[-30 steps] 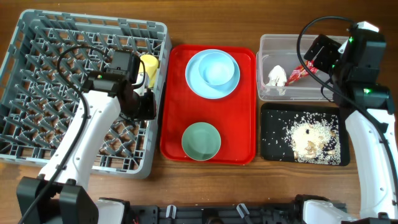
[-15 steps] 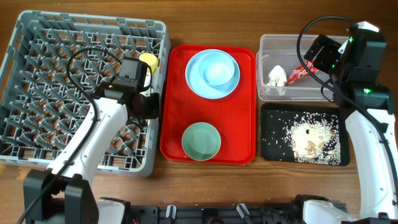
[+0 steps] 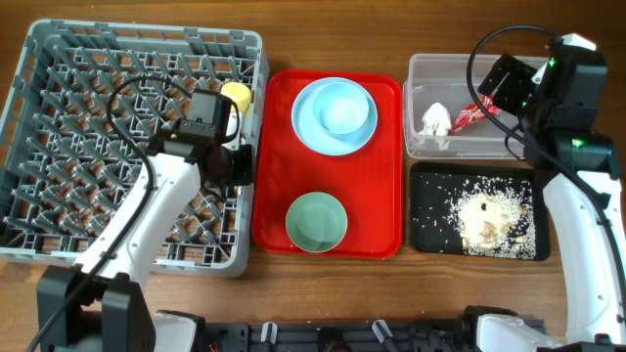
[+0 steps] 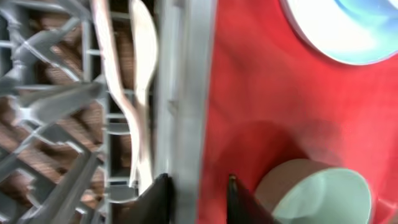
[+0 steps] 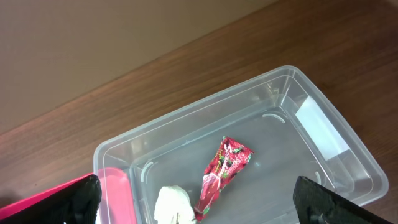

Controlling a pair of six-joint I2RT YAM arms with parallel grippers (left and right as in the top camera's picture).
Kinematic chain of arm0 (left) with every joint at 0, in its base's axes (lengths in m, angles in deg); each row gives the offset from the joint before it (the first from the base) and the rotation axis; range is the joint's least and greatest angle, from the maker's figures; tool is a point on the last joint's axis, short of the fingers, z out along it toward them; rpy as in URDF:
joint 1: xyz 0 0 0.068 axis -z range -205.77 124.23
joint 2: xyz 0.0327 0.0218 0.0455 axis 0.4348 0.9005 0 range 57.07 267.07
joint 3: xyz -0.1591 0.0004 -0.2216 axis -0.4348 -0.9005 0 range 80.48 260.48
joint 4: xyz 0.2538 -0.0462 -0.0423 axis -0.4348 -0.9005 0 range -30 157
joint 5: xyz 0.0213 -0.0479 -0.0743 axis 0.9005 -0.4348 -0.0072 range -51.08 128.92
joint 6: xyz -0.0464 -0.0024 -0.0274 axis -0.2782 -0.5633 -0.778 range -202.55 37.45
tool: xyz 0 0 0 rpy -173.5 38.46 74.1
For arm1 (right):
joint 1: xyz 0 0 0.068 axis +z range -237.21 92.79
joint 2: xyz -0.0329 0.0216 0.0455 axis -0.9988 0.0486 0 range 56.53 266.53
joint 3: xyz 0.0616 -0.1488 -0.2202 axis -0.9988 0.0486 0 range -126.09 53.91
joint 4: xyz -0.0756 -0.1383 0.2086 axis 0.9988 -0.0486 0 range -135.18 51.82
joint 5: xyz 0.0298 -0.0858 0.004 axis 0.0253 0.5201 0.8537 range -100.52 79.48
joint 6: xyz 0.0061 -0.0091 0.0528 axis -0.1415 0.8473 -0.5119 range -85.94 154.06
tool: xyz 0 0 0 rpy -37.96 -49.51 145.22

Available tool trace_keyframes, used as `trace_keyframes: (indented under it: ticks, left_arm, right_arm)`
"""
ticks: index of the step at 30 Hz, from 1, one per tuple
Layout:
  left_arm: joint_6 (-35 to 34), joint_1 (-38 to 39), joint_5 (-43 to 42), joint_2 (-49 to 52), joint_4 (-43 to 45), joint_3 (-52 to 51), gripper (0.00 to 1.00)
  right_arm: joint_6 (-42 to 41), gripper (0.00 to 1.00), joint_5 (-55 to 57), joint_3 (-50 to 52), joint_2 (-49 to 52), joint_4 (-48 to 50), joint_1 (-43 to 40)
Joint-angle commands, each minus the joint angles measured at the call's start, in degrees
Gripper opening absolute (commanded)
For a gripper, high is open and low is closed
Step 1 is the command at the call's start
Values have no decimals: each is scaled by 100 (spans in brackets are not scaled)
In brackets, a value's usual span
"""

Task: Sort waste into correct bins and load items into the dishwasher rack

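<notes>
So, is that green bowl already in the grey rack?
No, the pale green bowl sits on the red tray, which lies beside the grey rack.

Rack (image 3: 147,29) recorded as matt grey plastic, red tray (image 3: 377,196) & black tray (image 3: 425,240) as glossy, tub (image 3: 469,147) as clear smooth plastic, napkin (image 3: 436,119) as crumpled paper, table (image 3: 323,284) as wood.

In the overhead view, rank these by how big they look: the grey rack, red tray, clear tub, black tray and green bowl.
Largest: grey rack.
Next: red tray.
Then clear tub and black tray, which look about alike, so I won't rank them.
Smallest: green bowl.
</notes>
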Motion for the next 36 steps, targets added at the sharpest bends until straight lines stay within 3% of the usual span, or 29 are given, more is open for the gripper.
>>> trace_keyframes:
  ticks: [1,4,7,11,12,19,29,36]
  left_arm:
    - [28,26,361,-72,-79,225,44]
    - [28,11,1056,-232,-306,931,49]
    - [24,13,1126,-385,-103,1576,46]
    - [-127,24,1123,-103,800,1576,8]
    - [-125,24,1126,28,925,1576,4]
    - [-120,11,1473,1331,1539,1576,4]
    - [-131,-101,1679,1399,2243,1578,4]
    - [-140,-103,1600,1596,2232,1576,4]
  right_arm:
    - [85,100,-46,-4,24,9,-2]
    - [83,100,-46,-4,24,9,-2]
    - [85,100,-46,-4,24,9,-2]
    - [85,100,-46,-4,24,9,-2]
    - [87,100,-46,-4,24,9,-2]
    - [85,100,-46,-4,24,9,-2]
    - [87,100,-46,-4,24,9,-2]
    - [85,100,-46,-4,24,9,-2]
